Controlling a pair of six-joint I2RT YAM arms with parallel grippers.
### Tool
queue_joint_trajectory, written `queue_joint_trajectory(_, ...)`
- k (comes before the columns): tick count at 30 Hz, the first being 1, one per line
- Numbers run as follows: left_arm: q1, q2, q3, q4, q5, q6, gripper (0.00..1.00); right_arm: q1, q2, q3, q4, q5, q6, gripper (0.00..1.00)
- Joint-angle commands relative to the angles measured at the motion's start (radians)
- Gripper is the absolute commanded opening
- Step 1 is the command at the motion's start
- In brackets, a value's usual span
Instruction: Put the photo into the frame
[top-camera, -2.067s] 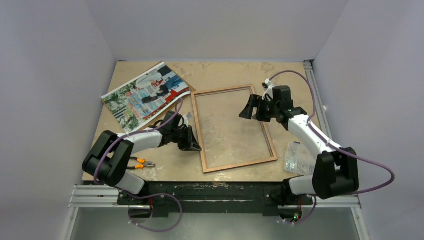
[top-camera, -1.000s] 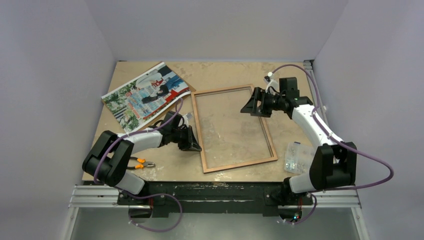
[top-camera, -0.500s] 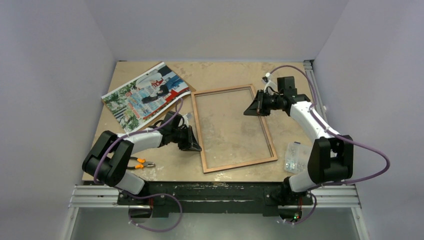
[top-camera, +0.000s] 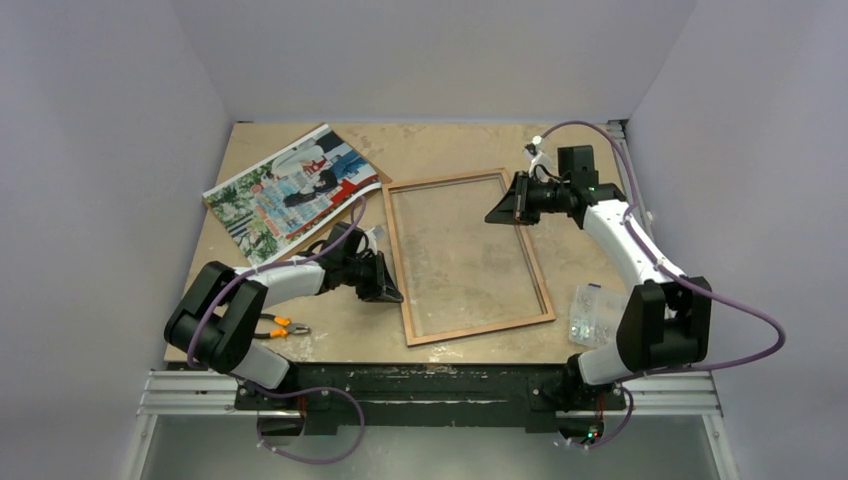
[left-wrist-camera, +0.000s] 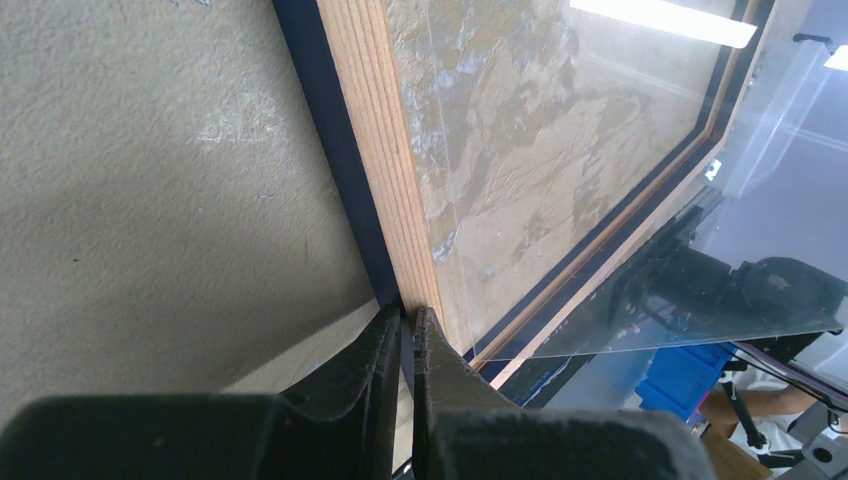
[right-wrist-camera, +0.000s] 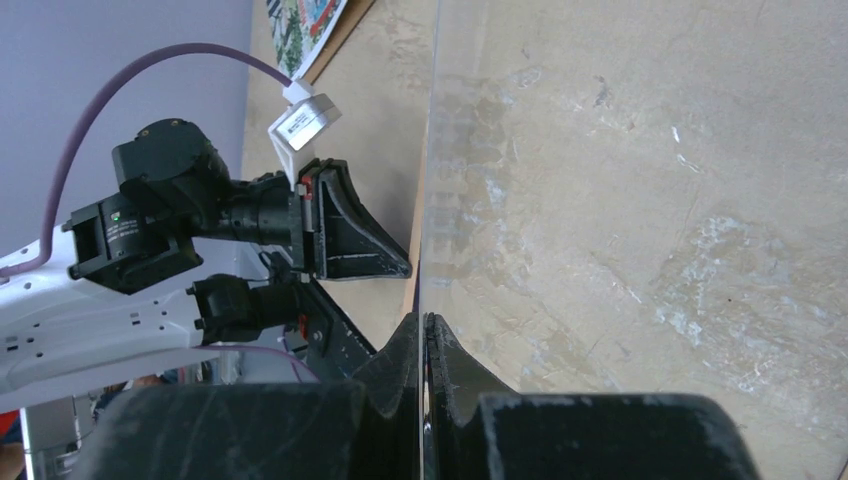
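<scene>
Counter (top-camera: 450, 145): brown, scuffed.
Frame (top-camera: 478, 328): lying at centre, wood-brown back up.
Photo (top-camera: 290, 190): far-left corner, face up, apart from frame.
Left gripper (top-camera: 398, 296): jaws shut empty, tips against frame's left rail.
Right gripper (top-camera: 492, 217): jaws pinched tight on clear pane (right-wrist-camera: 620, 200) edge, frame's far-right corner.
Orange-handled pliers (top-camera: 282, 325): beside left arm.
</scene>
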Motion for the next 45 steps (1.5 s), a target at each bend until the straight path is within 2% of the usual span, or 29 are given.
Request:
queue_joint_trajectory(1, -0.021, 0.053, -0.057, -0.111, -0.156, 0.080, 0.00, 0.001, -0.068, 0.007, 0.091, -0.062, 0.060, 0.00)
queue_joint_trajectory(14, -0.021, 0.051, -0.062, -0.105, -0.164, 0.078, 0.00, 0.001, -0.126, -0.101, 0.317, -0.116, 0.195, 0.00)
queue_joint_trajectory(25, -0.021, 0.054, -0.059, -0.107, -0.162, 0.077, 0.00, 0.000, -0.068, -0.115, 0.330, -0.149, 0.151, 0.00)
queue_joint_trajectory(34, -0.021, 0.058, -0.056, -0.107, -0.161, 0.078, 0.00, 0.001, -0.059, -0.098, 0.268, -0.164, 0.080, 0.00)
queue_joint_trajectory(45, -0.021, 0.053, -0.061, -0.111, -0.163, 0.078, 0.00, 0.001, -0.053, -0.150, 0.327, -0.140, 0.123, 0.00)
